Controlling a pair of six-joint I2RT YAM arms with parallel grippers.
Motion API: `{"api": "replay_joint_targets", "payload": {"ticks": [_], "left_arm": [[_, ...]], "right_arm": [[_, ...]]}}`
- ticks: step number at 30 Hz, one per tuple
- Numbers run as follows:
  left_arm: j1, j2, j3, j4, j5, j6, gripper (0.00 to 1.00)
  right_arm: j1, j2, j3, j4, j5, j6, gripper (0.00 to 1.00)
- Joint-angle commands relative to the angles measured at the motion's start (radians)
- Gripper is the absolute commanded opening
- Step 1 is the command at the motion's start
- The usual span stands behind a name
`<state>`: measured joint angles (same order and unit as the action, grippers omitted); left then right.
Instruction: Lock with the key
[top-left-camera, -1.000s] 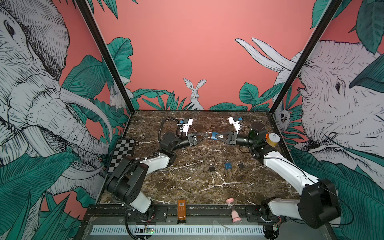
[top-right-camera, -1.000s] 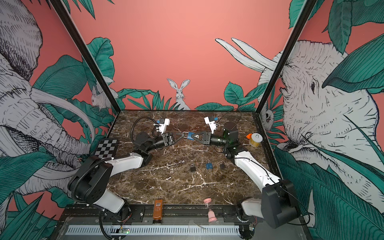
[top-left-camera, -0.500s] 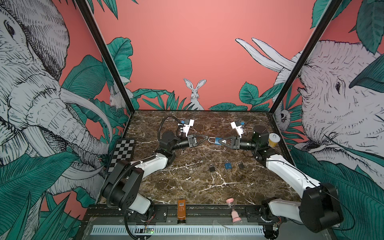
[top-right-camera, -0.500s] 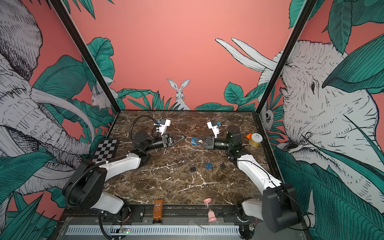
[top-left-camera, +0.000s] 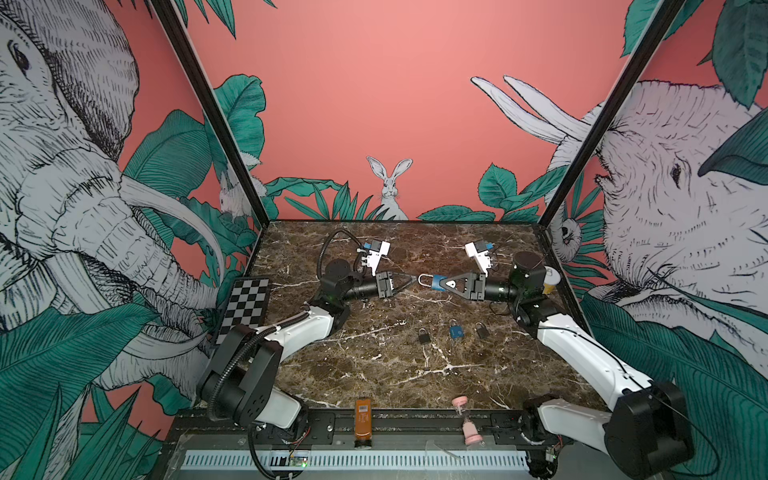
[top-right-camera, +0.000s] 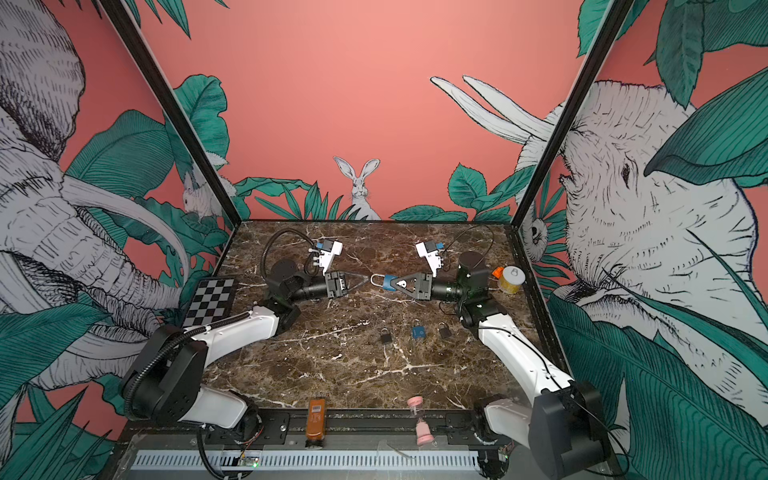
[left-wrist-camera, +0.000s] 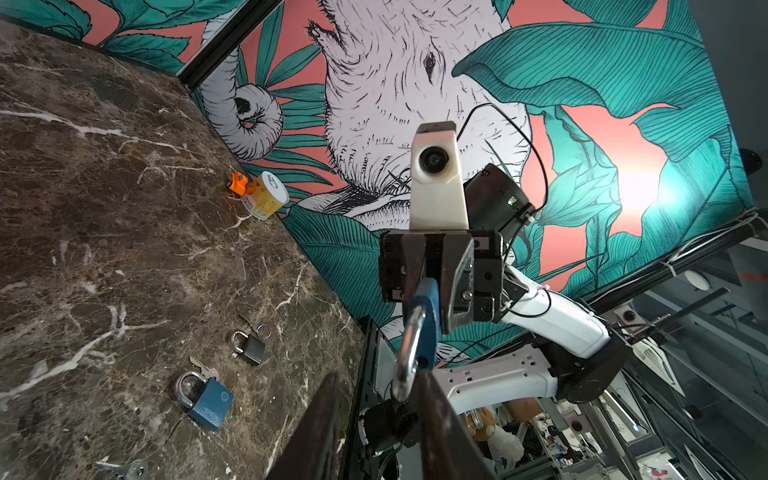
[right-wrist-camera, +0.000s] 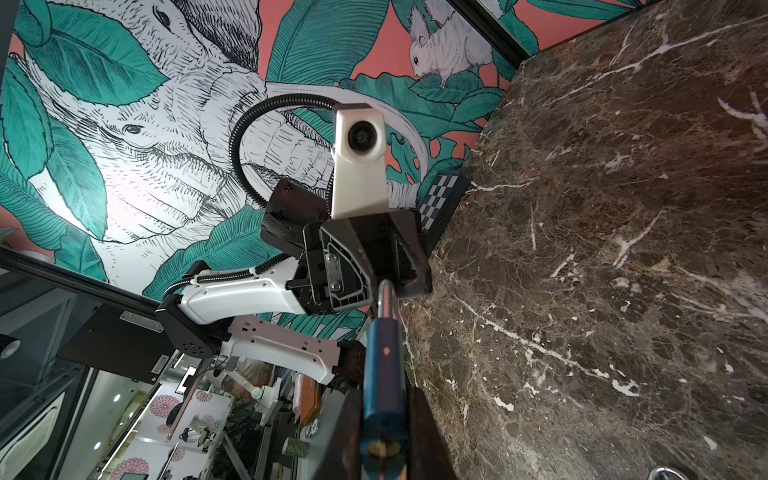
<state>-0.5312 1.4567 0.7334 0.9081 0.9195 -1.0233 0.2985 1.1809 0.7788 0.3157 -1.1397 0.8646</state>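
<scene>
Padlock (top-left-camera: 439, 282) clamped by its body in right gripper (top-left-camera: 448, 284), shackle (top-left-camera: 424, 280) aimed lengthwise at left gripper (top-left-camera: 411, 279), jaws slightly parted.

The left gripper (top-left-camera: 411, 279) has widened beside the blue padlock (top-left-camera: 439, 281).

A robotics lab test cell: left arm (top-left-camera: 291, 332) and right arm (top-left-camera: 582, 357) mounted on a rail (top-left-camera: 415, 420) at the near edge of a marble-look table (top-left-camera: 374, 365). It is boxed in by black posts (top-left-camera: 208, 112) and mural walls (top-left-camera: 374, 104), with a checkerboard (top-left-camera: 246, 305) at the left edge.
</scene>
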Motion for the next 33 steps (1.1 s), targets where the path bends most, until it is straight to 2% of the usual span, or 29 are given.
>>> {"api": "replay_joint_targets", "payload": {"ticks": [1,12,22,26,28,33], "left_arm": [[-0.013,-0.01,0.036,0.04,0.018,-0.003,0.33],[-0.032,0.007,0.042,0.062,0.014,-0.021,0.26],[-0.033,0.026,0.053,0.085,0.018,-0.051,0.14],[-0.033,0.034,0.059,0.119,0.027,-0.087,0.07],[-0.033,0.037,0.068,0.136,0.036,-0.113,0.0],[-0.04,0.017,0.075,0.107,0.044,-0.104,0.0]], "right_arm": [[0.003,-0.017,0.013,0.054,-0.017,0.006,0.0],[0.008,-0.004,0.009,0.061,-0.015,0.002,0.0],[0.013,0.003,0.013,0.017,-0.015,-0.044,0.0],[0.015,0.001,0.014,0.001,-0.015,-0.072,0.0],[0.016,0.001,0.019,-0.034,-0.014,-0.103,0.0],[0.017,0.003,0.02,-0.041,-0.001,-0.119,0.0]]}}
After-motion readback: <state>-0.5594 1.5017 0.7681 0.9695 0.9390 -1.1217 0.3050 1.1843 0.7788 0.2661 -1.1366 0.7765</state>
